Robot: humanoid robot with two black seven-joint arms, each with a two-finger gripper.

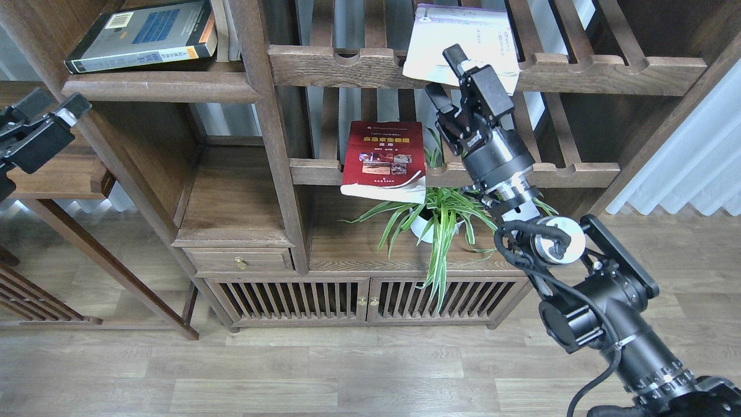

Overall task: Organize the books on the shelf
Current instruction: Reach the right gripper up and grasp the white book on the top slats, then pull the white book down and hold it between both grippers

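Observation:
A white-lavender book (463, 35) lies on the upper slatted rack and overhangs its front rail. My right gripper (444, 74) is open at the book's lower left edge, one finger in front of the cover and one below the edge. A red book (385, 155) with a yellow title lies on the lower slatted rack and overhangs its rail. A black-grey book (145, 35) lies flat on the solid dark-brown shelf (162, 87) at the top left. My left gripper (53, 102) is open and empty at the left edge, below that shelf.
A potted spider plant (443, 214) stands on the cabinet top under my right arm. Thin upright books (223, 29) stand beside the black-grey book. A post (269, 133) separates the shelf bay from the racks. A low side table (63, 179) is at the left.

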